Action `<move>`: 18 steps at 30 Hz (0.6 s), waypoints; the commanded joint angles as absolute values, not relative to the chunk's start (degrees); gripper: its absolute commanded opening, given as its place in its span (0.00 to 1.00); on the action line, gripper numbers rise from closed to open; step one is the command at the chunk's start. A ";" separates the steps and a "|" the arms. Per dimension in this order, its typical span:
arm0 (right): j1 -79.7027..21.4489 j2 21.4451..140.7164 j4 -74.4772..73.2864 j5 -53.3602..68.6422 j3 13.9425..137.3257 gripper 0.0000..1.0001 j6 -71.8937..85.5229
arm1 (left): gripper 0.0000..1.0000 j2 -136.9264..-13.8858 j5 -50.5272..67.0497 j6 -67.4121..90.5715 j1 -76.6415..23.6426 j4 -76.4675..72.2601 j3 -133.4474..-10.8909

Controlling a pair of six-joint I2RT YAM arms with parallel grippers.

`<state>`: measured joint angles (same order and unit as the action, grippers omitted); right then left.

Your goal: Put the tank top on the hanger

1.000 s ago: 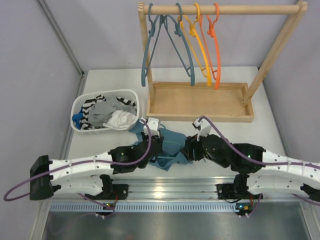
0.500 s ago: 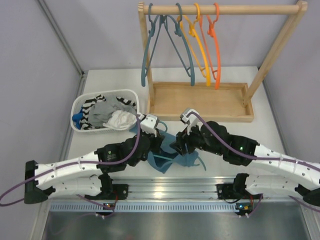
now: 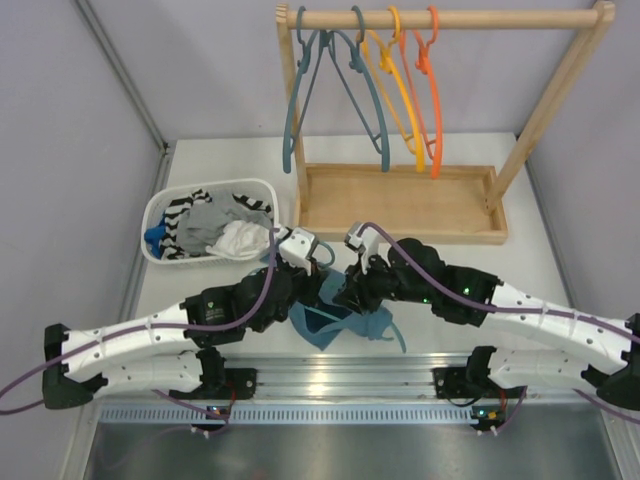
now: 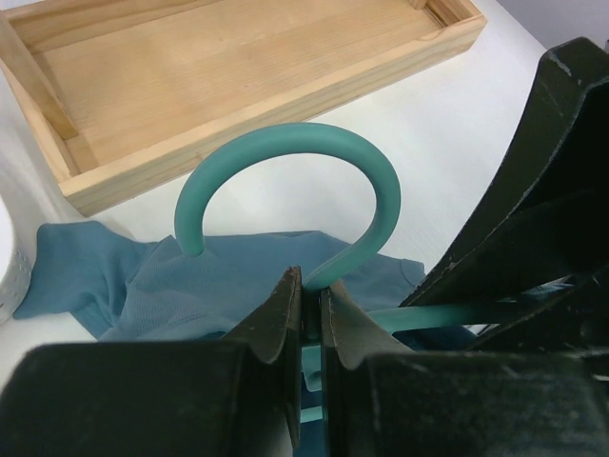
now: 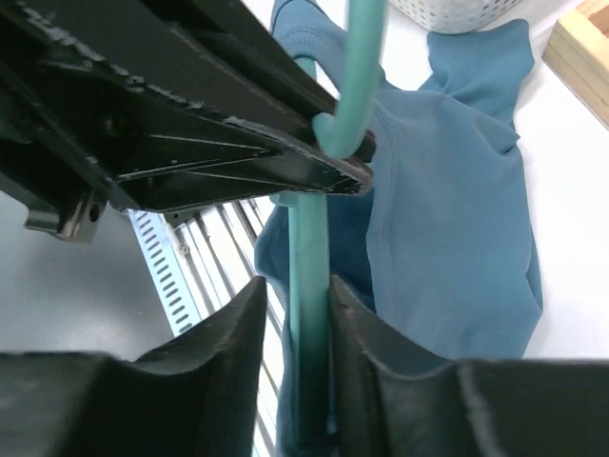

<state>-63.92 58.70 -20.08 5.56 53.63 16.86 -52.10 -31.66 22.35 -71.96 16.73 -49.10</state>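
Left wrist, frame centre: left gripper [image 4: 309, 288] pinched hanger [image 4: 285, 145] neck; right gripper [image 5: 309, 295] clamped its arm; I feared loosely draped tank top [image 5: 447, 219] sliding off.

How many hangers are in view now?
5. Two slate-blue hangers, a yellow hanger and an orange hanger on the rack; the teal hanger held by the left gripper and right gripper. Overlap could hide another.

White arms [image 3: 120, 345] w/ blk joints [image 3: 225, 300], purple cables [image 3: 272, 262], blk fingers [image 4: 271, 324].
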 commanded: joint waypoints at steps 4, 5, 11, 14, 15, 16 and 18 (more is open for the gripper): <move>-63.54 57.39 -15.20 7.21 53.09 0.09 19.60 | 0.00 -50.36 -30.24 20.04 -72.33 10.90 -50.89; -63.54 57.48 -15.29 6.68 52.91 0.00 19.77 | 0.00 -50.19 -30.23 20.04 -72.33 10.81 -50.98; -63.46 55.20 -15.03 4.40 51.24 0.00 21.00 | 0.04 -50.89 -30.06 19.95 -72.33 10.11 -51.33; -63.46 53.79 -14.94 2.20 50.71 0.00 21.18 | 0.25 -51.24 -29.71 20.04 -72.33 9.67 -51.42; -63.46 53.35 -14.85 2.02 50.45 0.00 21.18 | 0.30 -51.33 -29.71 20.04 -72.33 9.49 -51.50; -63.46 52.74 -14.77 1.67 50.10 0.00 21.09 | 0.34 -51.59 -29.53 19.95 -72.33 9.49 -51.76; -63.46 52.21 -14.85 0.36 49.75 0.00 21.36 | 0.41 -51.85 -29.09 19.78 -72.33 9.40 -52.20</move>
<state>-63.48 54.35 -18.50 2.68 49.74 20.32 -51.42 -29.34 20.27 -72.16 14.28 -49.36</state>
